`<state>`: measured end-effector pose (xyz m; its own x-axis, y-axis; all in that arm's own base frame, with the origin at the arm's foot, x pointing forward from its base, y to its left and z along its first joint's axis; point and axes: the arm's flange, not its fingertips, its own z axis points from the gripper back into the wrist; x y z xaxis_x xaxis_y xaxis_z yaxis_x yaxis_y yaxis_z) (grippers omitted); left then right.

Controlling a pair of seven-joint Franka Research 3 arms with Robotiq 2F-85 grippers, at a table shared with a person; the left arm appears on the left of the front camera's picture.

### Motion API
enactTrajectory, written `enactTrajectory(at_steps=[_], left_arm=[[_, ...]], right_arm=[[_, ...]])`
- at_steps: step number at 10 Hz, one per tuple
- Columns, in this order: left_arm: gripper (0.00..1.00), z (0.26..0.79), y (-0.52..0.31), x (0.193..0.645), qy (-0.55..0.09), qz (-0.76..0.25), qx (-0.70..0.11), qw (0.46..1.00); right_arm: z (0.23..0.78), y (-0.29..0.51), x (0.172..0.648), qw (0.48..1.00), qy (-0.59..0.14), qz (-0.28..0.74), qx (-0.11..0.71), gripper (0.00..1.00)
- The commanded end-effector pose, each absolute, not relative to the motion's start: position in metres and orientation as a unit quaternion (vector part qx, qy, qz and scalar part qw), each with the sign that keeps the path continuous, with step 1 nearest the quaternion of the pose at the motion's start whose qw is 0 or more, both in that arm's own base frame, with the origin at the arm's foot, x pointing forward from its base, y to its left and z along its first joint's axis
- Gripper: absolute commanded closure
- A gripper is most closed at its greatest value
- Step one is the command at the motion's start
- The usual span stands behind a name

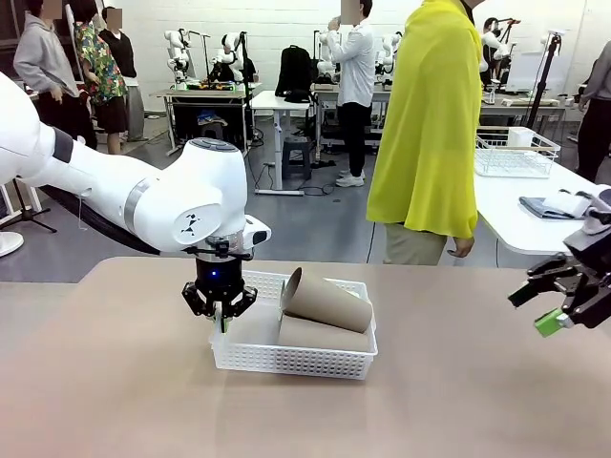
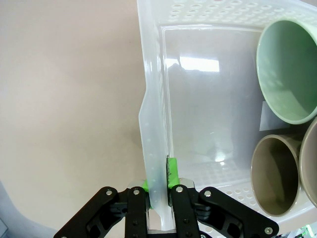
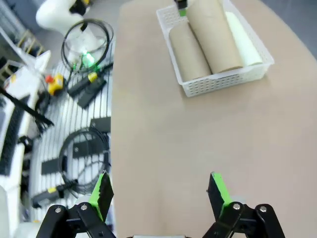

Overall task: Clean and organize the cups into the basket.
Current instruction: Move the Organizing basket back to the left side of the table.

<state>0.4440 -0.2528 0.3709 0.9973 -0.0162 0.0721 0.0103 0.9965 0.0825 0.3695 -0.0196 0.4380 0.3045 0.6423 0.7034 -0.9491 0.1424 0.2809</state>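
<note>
Left fingers (image 2: 171, 171) pinch the near-left wall of the basket (image 1: 286, 361), one pad inside the rim, one outside. Left gripper (image 1: 221, 315) stands vertical over that edge. Inside the basket lie two tan cups (image 1: 325, 298) and one mint cup (image 2: 285, 69), filling its right portion; its left portion is bare. Right gripper (image 1: 546, 307), fingers spread and holding nothing, hovers well apart at the right. The brown table (image 1: 458, 401) is open around the basket. A person in yellow (image 1: 428, 134) stands at the far side.
</note>
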Motion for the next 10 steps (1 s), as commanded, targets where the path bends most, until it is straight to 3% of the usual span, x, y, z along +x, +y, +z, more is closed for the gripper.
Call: enactTrajectory(at_steps=[1,5,7,10], left_arm=[[1.00,0.372,-0.253,0.443,-0.038,-0.008,0.042,0.998],[1.00,0.372,-0.253,0.443,-0.038,-0.008,0.042,0.998],[1.00,0.372,-0.253,0.443,-0.038,-0.008,0.042,0.998],[1.00,0.372,-0.253,0.443,-0.038,-0.008,0.042,0.998]], right_arm=[[0.446,-0.054,0.361,0.776,-0.226,0.418,0.416,0.00],[0.433,-0.165,0.339,0.795,-0.189,0.215,0.535,0.00],[0.417,-0.231,0.309,0.745,-0.231,0.162,0.605,0.00],[0.393,-0.286,0.288,0.717,-0.279,0.099,0.631,0.00]])
